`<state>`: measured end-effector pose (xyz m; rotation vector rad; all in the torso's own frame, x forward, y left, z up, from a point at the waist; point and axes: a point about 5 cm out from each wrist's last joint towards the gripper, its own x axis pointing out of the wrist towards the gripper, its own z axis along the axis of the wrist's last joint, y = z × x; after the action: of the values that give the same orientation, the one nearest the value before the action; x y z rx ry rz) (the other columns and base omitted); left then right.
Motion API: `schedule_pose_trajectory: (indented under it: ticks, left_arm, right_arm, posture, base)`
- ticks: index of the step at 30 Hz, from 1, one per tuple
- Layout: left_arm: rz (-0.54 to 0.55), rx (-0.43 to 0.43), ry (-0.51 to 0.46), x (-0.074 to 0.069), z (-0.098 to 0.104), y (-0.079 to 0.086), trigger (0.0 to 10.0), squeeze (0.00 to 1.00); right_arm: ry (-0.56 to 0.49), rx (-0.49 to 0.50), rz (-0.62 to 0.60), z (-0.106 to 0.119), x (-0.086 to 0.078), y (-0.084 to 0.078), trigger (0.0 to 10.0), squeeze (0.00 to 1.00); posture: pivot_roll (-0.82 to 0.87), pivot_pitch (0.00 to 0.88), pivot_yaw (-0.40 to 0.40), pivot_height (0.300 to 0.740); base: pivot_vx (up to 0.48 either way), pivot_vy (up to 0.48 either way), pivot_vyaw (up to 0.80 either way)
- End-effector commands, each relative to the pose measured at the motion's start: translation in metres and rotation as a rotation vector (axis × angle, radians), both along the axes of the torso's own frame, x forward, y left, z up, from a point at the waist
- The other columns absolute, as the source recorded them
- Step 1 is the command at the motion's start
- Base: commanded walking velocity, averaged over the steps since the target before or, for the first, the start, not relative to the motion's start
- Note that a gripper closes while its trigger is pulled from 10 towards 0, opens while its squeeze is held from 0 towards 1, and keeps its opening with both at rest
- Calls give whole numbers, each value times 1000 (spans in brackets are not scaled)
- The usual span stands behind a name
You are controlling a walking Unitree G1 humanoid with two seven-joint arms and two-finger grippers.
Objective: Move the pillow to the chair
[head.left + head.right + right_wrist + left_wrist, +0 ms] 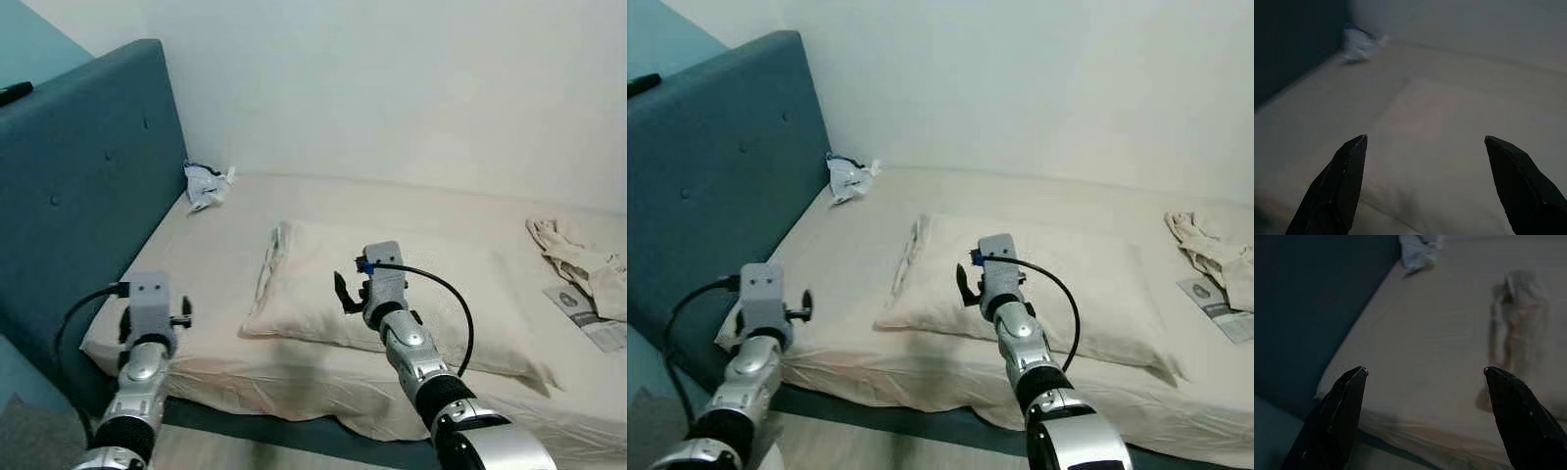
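A cream pillow (392,289) lies flat in the middle of the bed (211,245). My right arm reaches over the pillow's near edge, and in the right wrist view the right gripper (1425,142) is open above the pillow (1420,127), its fingers spread wide. My left arm is raised near the bed's front left corner. The left gripper (1425,372) is open over the bare sheet, with the pillow (1520,318) off to one side of it.
A teal padded headboard (83,186) stands along the bed's left side. A crumpled white bag (206,184) lies in the far left corner. Cream clothing (578,257) and a printed leaflet (586,315) lie at the right. White walls back the bed.
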<state>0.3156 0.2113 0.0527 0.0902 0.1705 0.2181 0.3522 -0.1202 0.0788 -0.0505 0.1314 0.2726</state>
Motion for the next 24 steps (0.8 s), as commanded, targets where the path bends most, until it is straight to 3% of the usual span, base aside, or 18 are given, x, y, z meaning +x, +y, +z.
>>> schedule_pose_trajectory:
  ticks: [1, 4, 10, 11, 18, 24]
  left_arm:
    - [8, 4, 21, -3, -5, 0, 10000, 0]
    - [85, 21, 65, -4, -8, 7, 10000, 0]
    - [109, 48, 52, -1, -2, 14, 10000, 0]
    - [109, 66, 48, -1, 0, 20, 10000, 0]
    - [139, 82, 47, -3, 3, 32, 10000, 0]
    - [155, 77, 57, -4, 1, 33, 10000, 0]
  right_arm:
    - [-32, 29, 70, 6, 0, 9, 10000, 0]
    - [-47, -36, 168, 9, 1, 24, 10000, 0]
    - [5, -97, 273, 12, 4, 39, 10000, 0]
    - [7, -152, 300, 17, 8, 43, 10000, 0]
    - [5, -192, 236, 39, 26, 36, 10000, 0]
    - [25, -214, 289, 37, 24, 39, 10000, 0]
  posture:
    - [63, 0, -34, 740]
    - [57, 0, -37, 740]
    - [62, 0, -42, 740]
    - [65, 0, -43, 740]
    - [75, 0, -52, 740]
    - [78, 0, -49, 740]
  base:
    - [0, 0, 0]
    - [0, 0, 0]
    - [0, 0, 0]
    - [0, 0, 0]
    - [0, 0, 0]
    - [0, 0, 0]
